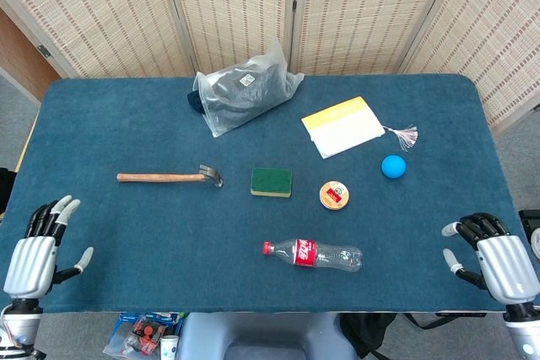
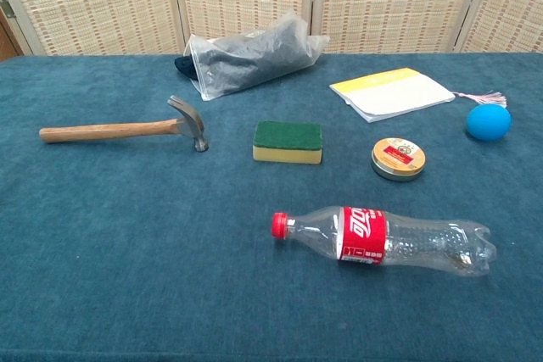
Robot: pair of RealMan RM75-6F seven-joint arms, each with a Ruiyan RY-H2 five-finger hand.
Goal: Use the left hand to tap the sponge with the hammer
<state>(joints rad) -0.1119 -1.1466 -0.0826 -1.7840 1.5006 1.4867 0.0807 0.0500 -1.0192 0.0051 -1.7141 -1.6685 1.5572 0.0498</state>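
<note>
A hammer with a wooden handle lies flat on the blue table, its steel head pointing right. Just right of the head sits a green-topped yellow sponge. My left hand hovers at the table's near left corner, well short of the hammer, fingers spread and holding nothing. My right hand hovers at the near right corner, fingers apart and empty. Neither hand shows in the chest view.
A plastic bag of dark cloth lies at the back. A yellow-and-white notebook, a blue ball and a round tin lie right of the sponge. A cola bottle lies on its side near the front.
</note>
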